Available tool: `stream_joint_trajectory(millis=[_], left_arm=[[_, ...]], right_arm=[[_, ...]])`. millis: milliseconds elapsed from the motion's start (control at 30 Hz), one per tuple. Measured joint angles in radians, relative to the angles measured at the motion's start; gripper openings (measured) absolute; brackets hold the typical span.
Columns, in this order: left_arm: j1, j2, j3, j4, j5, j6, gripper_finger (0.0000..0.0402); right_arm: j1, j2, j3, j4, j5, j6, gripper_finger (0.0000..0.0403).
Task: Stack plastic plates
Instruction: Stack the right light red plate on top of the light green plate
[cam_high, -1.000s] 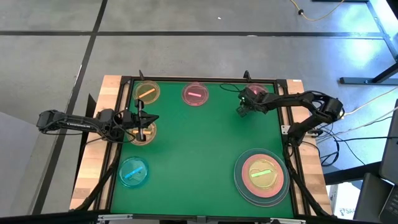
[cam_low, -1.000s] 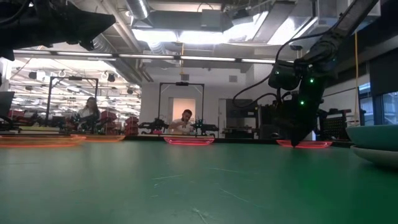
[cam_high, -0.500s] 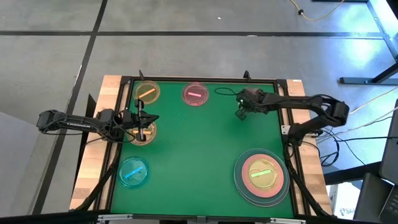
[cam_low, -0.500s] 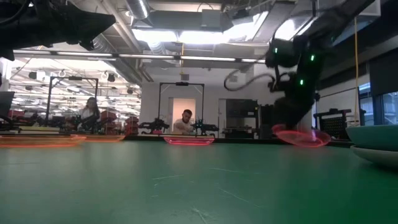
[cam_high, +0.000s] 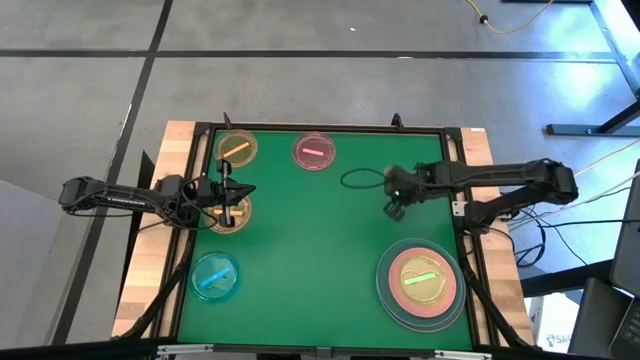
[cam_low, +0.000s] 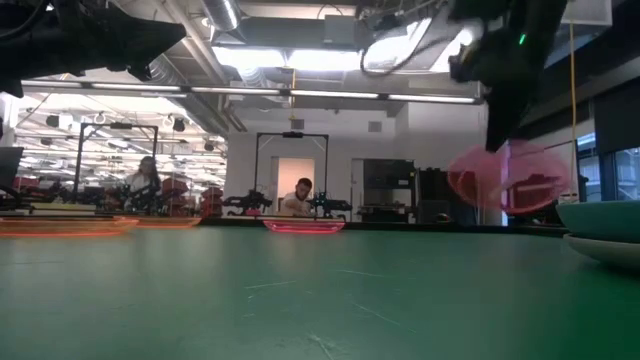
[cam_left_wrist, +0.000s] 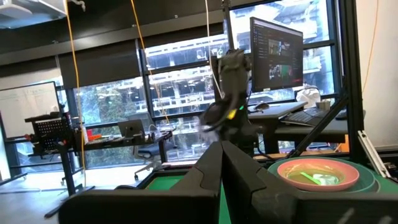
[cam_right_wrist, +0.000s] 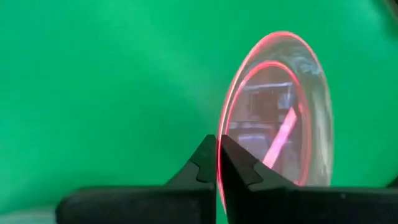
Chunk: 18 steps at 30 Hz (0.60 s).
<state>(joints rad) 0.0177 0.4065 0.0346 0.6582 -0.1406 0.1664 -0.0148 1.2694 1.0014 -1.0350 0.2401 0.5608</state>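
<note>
Plates of plastic are the job, and the right claw (cam_high: 397, 196) has a small translucent pink plate (cam_low: 510, 178) pinched by its rim above mid-bench, best levelled and centred over the stack (cam_high: 422, 281) near the front right corner before letting go, while the left claw (cam_high: 228, 197), fingers pressed together, hangs over a yellow plate (cam_high: 228, 211).
</note>
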Motion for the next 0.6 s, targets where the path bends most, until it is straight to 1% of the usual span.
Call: stream_joint_trajectory(millis=[100,300,367,467,600], left_arm=[[0.000,0.000,0.000,0.000,0.000,0.000,0.0003],[0.000,0.000,0.000,0.000,0.000,-0.005,0.0003],[0.000,0.000,0.000,0.000,0.000,-0.008,0.0003],[0.000,0.000,0.000,0.000,0.000,-0.008,0.0003],[0.000,0.000,0.000,0.001,0.000,-0.027,0.0003]], right_arm=[[0.097,0.000,0.065,-0.047,-0.062,0.065,0.0002],[0.263,0.001,0.160,-0.058,-0.214,0.222,0.0003],[0.314,0.001,0.174,-0.057,-0.260,0.293,0.0003],[0.396,0.002,0.176,-0.059,-0.322,0.443,0.0003],[0.510,0.004,0.176,-0.059,-0.380,0.594,0.0003]])
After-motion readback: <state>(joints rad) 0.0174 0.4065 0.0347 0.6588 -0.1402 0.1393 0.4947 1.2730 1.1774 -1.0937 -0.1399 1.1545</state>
